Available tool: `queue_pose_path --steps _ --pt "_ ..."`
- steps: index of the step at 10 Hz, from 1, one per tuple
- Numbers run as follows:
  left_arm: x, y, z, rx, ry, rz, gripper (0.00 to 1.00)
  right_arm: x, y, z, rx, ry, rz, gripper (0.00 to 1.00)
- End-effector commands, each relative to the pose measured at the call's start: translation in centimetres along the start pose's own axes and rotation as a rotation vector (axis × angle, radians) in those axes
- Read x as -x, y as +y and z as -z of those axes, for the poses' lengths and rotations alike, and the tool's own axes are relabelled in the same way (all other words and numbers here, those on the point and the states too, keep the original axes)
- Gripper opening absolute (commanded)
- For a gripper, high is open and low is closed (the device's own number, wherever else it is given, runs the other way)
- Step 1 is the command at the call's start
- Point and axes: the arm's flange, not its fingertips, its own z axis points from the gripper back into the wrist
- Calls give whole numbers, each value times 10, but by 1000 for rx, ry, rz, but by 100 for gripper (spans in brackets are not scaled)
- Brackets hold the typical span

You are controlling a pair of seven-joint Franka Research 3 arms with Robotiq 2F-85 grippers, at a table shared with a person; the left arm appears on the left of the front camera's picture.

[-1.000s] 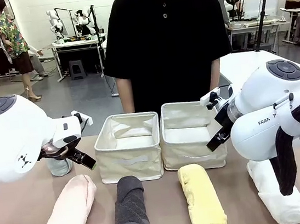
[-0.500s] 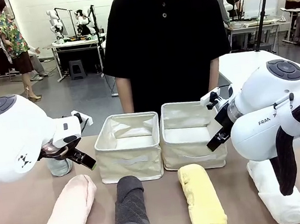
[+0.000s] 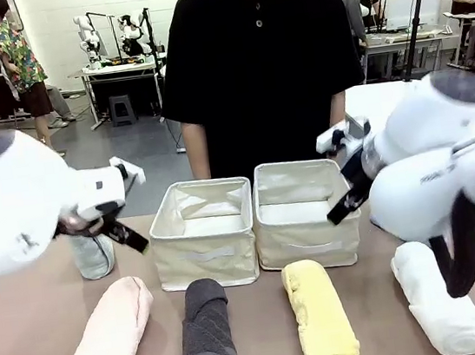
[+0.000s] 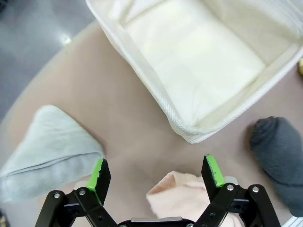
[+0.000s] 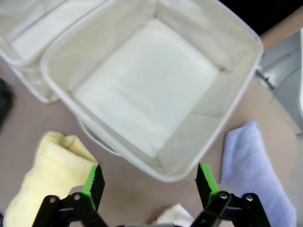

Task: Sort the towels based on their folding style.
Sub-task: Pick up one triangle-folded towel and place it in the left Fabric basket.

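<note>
Six towels wait unsorted on the counter [image 3: 30,327], and both fabric bins, the left bin [image 3: 204,256] and the right bin [image 3: 306,243], stand empty side by side in front of the person [image 3: 261,60], so by the look of it the whole job is left for you. Four rolls lie in a row along the near side: the pink towel [image 3: 110,341], the dark grey towel [image 3: 207,332], the yellow towel [image 3: 321,317] and the white towel [image 3: 437,298]. The two cone folds flank the bins, the pale grey-green towel [image 3: 93,256] just outside the left bin and the light blue towel [image 5: 251,165] just outside the right one. Your left jaws hang spread and empty over the far end of the pink roll, the grey-green cone off to one side. Your right jaws, likewise spread and holding nothing, hover above the right bin's near wall, between the yellow and white rolls. Room is tight at the bin fronts, where the grey and yellow rolls lie just beside the walls. Strips of bare counter separate the rolls, and both bin mouths are open from above.
</note>
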Motion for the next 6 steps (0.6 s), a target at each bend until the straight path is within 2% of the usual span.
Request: queue_pose_path --steps 1,2,4,6 --pt "-40 -14 -110 -50 -17 60 100 -38 9 -113 59 27 21 100" --pt "-58 -15 -156 -101 -56 40 100 -52 19 -165 110 41 -22 100" --pt "-73 -28 -219 -184 -79 55 100 -62 39 -236 182 4 -13 100" --pt "-75 -40 -258 -247 -138 24 100 -62 47 -263 243 -31 15 100"
